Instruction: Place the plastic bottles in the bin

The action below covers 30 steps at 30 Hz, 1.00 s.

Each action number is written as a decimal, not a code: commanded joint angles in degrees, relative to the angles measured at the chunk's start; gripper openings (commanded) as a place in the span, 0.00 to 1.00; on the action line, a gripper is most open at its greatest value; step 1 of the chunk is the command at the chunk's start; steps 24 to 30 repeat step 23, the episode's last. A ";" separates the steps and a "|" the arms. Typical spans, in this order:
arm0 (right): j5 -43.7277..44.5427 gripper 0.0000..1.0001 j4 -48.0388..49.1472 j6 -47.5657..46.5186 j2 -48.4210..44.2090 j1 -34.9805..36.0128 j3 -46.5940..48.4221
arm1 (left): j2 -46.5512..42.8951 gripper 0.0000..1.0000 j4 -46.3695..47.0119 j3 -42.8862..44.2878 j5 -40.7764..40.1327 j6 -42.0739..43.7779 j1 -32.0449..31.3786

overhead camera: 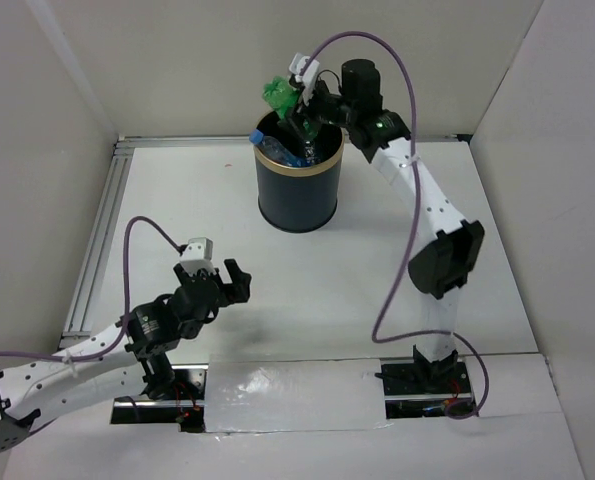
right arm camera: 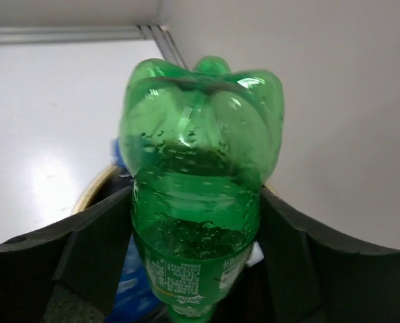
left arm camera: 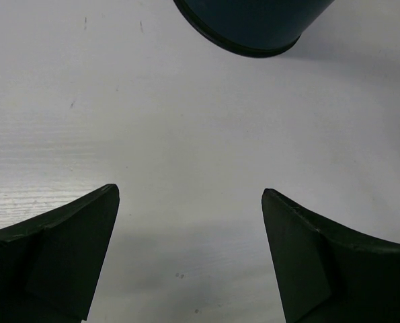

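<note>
The dark navy bin (overhead camera: 297, 190) with a gold rim stands at the back middle of the table. My right gripper (overhead camera: 299, 112) is letting go of a green plastic bottle (overhead camera: 279, 96), upside down over the bin's mouth. In the right wrist view the green bottle (right arm camera: 200, 182) sits between my fingers (right arm camera: 92, 256), with the bin's rim (right arm camera: 92, 192) below. A blue-labelled bottle (overhead camera: 275, 150) lies inside the bin. My left gripper (overhead camera: 232, 280) is open and empty over bare table, with the bin's base (left arm camera: 253, 27) ahead of it.
White walls close in the table at the back and both sides. A metal rail (overhead camera: 92, 250) runs along the left edge. The right arm's purple cable (overhead camera: 402, 250) hangs in a loop beside the arm.
</note>
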 commanded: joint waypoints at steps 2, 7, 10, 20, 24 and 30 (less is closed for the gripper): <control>0.35 0.92 -2.83 7.69 8.04 -2.25 10.31 | 1.83 1.00 3.18 1.92 0.59 -1.58 -0.79; 1.92 1.00 -2.83 14.28 3.23 -6.02 8.22 | 1.84 1.00 4.84 2.45 0.59 -0.08 -1.84; 4.91 1.00 -3.36 18.16 -1.26 -9.45 2.34 | 3.24 1.00 8.01 2.97 1.20 3.42 -1.84; 29.77 1.00 -4.16 26.78 -28.74 -14.55 -40.22 | 13.86 1.00 13.20 9.73 4.97 11.78 0.17; 32.78 1.00 1.72 27.83 -36.41 -17.52 -57.18 | 16.42 1.00 13.73 11.32 8.40 12.65 3.15; 32.78 1.00 1.72 27.83 -36.41 -17.52 -57.18 | 16.42 1.00 13.73 11.32 8.40 12.65 3.15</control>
